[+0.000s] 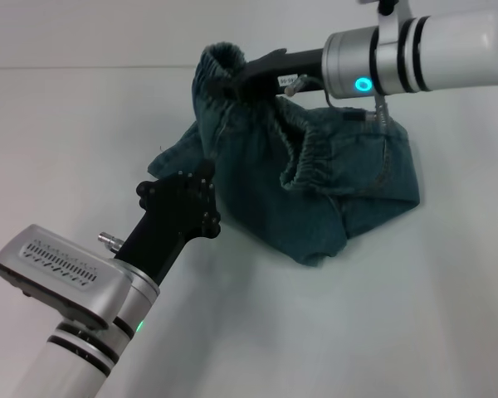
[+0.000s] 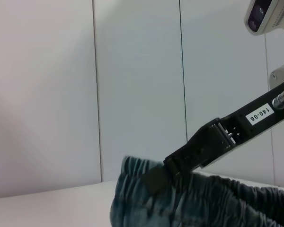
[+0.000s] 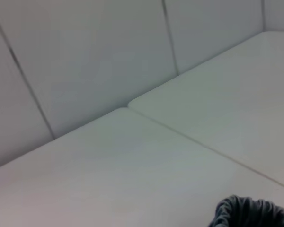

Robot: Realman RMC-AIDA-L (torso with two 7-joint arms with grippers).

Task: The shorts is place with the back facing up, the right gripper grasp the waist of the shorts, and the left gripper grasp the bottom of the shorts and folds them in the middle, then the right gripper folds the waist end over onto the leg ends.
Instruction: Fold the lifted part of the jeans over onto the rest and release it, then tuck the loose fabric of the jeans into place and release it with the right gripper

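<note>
1. Table [image 1: 448, 315], white and wide, carries the work; it fills the head view from 3 o'clock round to 9 o'clock.
2. Shorts [image 1: 332, 191] lie a little above the middle of that view, partly on the table and partly lifted. The denim is bunched, and the lower point of the cloth hangs towards 6 o'clock.
3. The right gripper [image 1: 236, 76] comes in from 2 o'clock and is closed on the waist [image 1: 220, 58], which it holds raised above the table at about 12 o'clock. The left wrist view shows this also: the black claw [image 2: 154, 177] pinches the gathered band [image 2: 137, 172].
4. The left gripper [image 1: 201, 178] is at 8 o'clock of the shorts, and its fingertips touch, or nearly touch, the left edge of the denim. It does not appear to hold the cloth, but I cannot tell whether it is open or closed, because the claw body hides the tips.
5. A second stretch of ruffled band [image 1: 303, 170] shows lower, near the centre of the cloth.
6. My judgement: the step in hand is arranging the shorts, which are still bunched. The next move calls for letting go of the waist while it is still raised above the table. The leg ends are not clearly visible, so alignment is uncertain.
</note>
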